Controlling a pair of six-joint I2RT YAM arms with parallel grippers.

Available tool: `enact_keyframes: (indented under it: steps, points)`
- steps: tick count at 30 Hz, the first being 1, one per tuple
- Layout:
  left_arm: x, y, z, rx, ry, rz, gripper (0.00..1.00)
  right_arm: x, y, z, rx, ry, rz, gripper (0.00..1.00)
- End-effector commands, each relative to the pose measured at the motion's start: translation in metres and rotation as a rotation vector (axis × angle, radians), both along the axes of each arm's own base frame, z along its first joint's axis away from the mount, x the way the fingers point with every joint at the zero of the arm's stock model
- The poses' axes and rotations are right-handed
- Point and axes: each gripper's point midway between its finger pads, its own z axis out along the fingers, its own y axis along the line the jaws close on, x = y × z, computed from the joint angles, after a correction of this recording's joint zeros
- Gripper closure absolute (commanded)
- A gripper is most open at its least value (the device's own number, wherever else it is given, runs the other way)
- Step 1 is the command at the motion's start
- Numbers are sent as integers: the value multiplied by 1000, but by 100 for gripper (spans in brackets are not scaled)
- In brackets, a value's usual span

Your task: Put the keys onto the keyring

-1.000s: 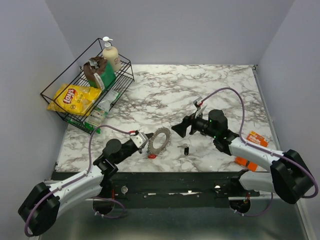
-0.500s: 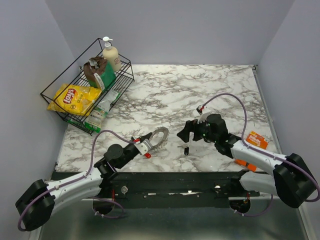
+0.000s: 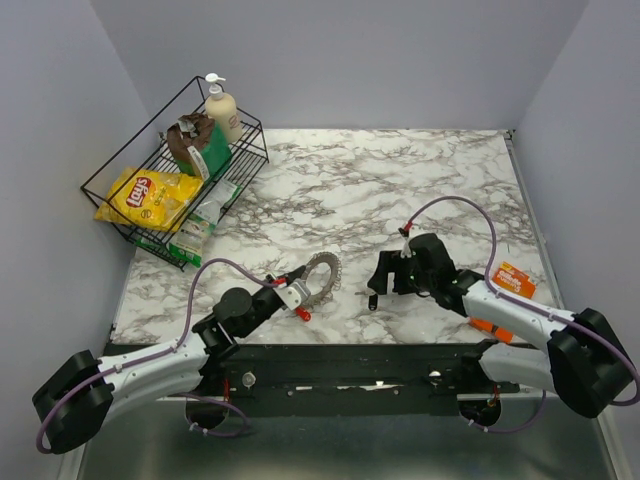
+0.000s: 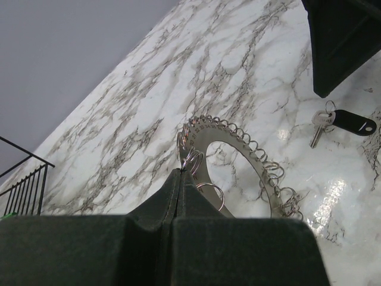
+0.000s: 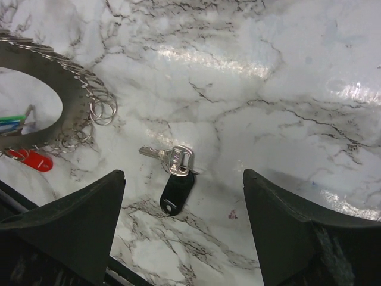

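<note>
Pinching the keyring (image 4: 234,137) by its rim, the left gripper (image 4: 180,173) is squeezing fully closed and tilting it up, probably to steady it for threading. The right gripper (image 5: 183,179) is hovering wide apart and empty over the black key (image 5: 175,176), which is lying on the table (image 3: 400,180) nearby.

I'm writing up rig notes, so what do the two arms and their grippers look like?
The left arm and right arm have white links between chunky black joints, each trailed by a looping purple cable. The left gripper has a pale body with a small red spot; the right gripper is mostly black. Both carry broad, dark, wedge-shaped fingers.
</note>
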Motion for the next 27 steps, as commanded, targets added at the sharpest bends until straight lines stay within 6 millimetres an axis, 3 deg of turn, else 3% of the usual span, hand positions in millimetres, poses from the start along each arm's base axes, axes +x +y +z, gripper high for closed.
enact_keyframes:
  steps: [1, 7, 9, 14, 22, 27]
  points:
    - [1, -1, 17, -46, -19, 7, 100, -10, 2, -10, -4, 56, 36, 12]
    - [0, -1, 19, -67, -8, 10, 100, -4, 11, -8, 17, -11, 101, 15]
    - [1, -1, 20, -68, -3, 10, 100, -4, 12, -11, 20, 0, 106, 21]
    - [0, -3, 19, -66, 6, 7, 100, 2, 17, -19, 19, 19, 97, 25]
    - [1, -3, 20, -63, 12, 7, 100, -4, 26, -28, 46, 66, 139, 53]
    - [1, -4, 21, -59, 17, 6, 100, -12, 26, -27, 68, 83, 147, 58]
